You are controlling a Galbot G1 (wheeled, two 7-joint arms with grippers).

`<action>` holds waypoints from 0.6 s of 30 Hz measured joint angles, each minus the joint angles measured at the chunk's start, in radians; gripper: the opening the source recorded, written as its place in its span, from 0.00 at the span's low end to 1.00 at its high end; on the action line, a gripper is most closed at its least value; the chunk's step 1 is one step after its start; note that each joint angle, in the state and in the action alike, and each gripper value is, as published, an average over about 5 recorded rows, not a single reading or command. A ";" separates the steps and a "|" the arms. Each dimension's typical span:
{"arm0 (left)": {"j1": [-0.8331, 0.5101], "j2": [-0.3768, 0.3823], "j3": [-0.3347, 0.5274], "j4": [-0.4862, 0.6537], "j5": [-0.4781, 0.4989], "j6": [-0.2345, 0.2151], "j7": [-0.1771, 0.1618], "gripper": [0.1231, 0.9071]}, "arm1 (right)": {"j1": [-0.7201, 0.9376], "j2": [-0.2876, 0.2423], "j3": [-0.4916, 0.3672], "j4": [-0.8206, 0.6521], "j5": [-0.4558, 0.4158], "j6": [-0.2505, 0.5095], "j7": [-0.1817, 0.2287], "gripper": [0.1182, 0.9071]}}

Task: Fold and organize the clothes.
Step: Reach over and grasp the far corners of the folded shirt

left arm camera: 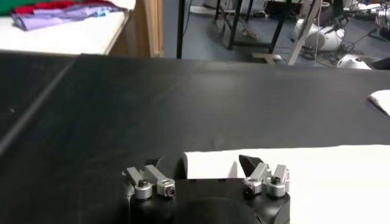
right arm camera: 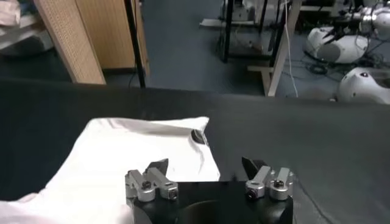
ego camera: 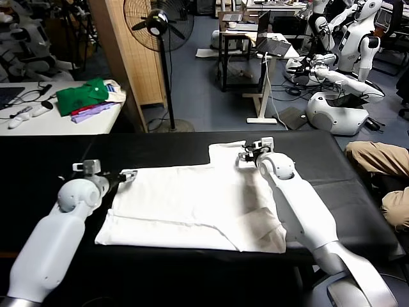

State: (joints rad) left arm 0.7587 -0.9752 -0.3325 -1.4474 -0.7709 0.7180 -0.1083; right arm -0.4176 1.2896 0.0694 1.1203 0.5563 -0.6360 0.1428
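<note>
Now: both grippers at the shirt's edges

Spread mid-frame on the black bench (ego camera: 57,160), the plain white cotton T-shirt (ego camera: 192,208) lies flat. Left gripper (left arm camera: 208,172) straddles its left edge, fingers apart. Right gripper (right arm camera: 207,170) sits over the upper-right corner, fingers likewise apart, gripping nothing visibly.

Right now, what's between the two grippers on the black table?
Head view: only the white cotton T-shirt spans between the left gripper and the right gripper; nothing lies on it.
</note>
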 joint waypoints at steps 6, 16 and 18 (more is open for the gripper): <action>-0.002 -0.009 0.002 0.028 0.018 -0.036 0.011 0.07 | -0.018 0.000 0.013 0.012 -0.002 0.058 -0.008 0.06; 0.024 -0.010 -0.025 -0.008 0.050 -0.103 0.033 0.02 | -0.094 -0.026 0.052 0.100 0.017 0.158 -0.030 0.00; 0.040 -0.009 -0.033 -0.026 0.057 -0.107 0.035 0.02 | -0.105 -0.027 0.054 0.110 -0.002 0.148 -0.029 0.00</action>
State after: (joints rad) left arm 0.7983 -0.9845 -0.3652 -1.4734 -0.7139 0.6115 -0.0736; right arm -0.5229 1.2628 0.1232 1.2306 0.5546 -0.4879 0.1135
